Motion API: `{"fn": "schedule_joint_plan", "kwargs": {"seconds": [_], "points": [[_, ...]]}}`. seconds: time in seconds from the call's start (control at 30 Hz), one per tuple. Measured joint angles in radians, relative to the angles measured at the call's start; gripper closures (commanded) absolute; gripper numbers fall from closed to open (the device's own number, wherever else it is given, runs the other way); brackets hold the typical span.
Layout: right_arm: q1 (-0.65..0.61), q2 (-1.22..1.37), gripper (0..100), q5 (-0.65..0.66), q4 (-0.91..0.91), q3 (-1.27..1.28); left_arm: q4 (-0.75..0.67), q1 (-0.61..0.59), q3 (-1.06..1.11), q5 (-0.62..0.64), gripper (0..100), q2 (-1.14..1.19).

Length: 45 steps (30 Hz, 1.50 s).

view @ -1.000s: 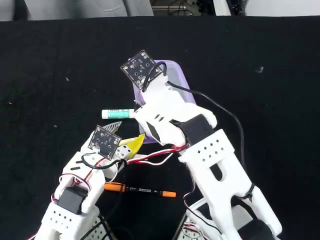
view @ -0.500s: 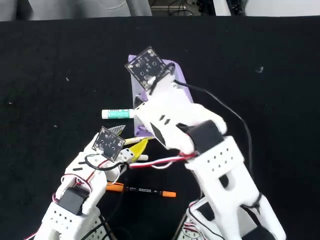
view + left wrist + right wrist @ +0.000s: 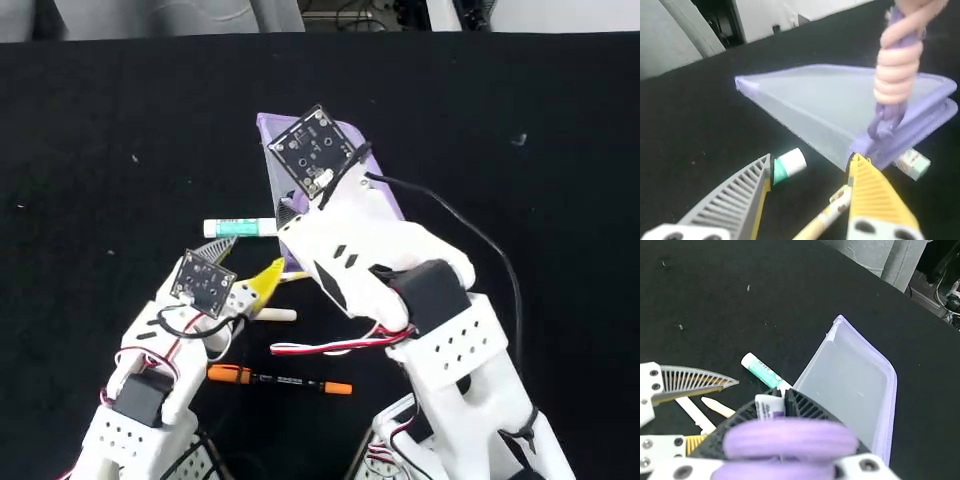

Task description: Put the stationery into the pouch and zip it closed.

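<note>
The translucent purple pouch [image 3: 372, 172] lies at mid-table, one end lifted, and appears again as the pouch [image 3: 840, 105] and the pouch [image 3: 850, 385]. Its pink-and-purple coiled pull [image 3: 895, 65] runs up from the corner; my right gripper [image 3: 782, 401] is shut on that coil [image 3: 785, 440], above the pouch's near end. My left gripper [image 3: 812, 167] is open close to that corner, grey and yellow jaws apart. A green-and-white glue stick [image 3: 240, 228] lies just beyond it. A cream pencil [image 3: 275, 314] lies under the yellow finger [image 3: 266, 279]. An orange marker [image 3: 280, 380] rests nearer the arm bases.
A small white eraser-like piece [image 3: 912, 162] lies against the pouch's lower edge. The black table [image 3: 100, 150] stretches bare to the left, right and far side. The right arm's body and cables [image 3: 400, 290] overhang the space between pouch and marker.
The right arm has risen, pulling the pouch along and tilting it. The left gripper drew back slightly, and the cream pencil now shows on the table beside it.
</note>
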Motion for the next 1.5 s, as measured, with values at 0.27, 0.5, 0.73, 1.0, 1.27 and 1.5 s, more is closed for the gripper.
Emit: {"fn": "schedule_joint_plan", "kwargs": {"seconds": [0.27,0.5,0.73,1.0,1.27,1.5], "points": [[0.000,0.000,98.7,-0.006,0.000,0.000,-0.008,0.029,0.002,0.000,75,0.000],[0.000,0.000,98.7,-0.025,0.000,0.000,0.005,0.051,0.002,0.000,75,0.000],[0.000,0.000,98.7,-0.025,0.000,-0.011,-0.008,0.051,0.005,-0.002,75,0.000],[-0.017,0.000,98.7,-0.029,0.000,-0.029,-0.008,0.051,0.005,-0.002,75,0.000],[-0.049,0.000,98.8,-0.029,0.003,-0.029,-0.008,0.051,0.005,-0.002,75,0.000],[-0.051,0.000,98.8,-0.029,0.003,-0.029,-0.002,0.014,0.003,0.072,75,0.000]]}}
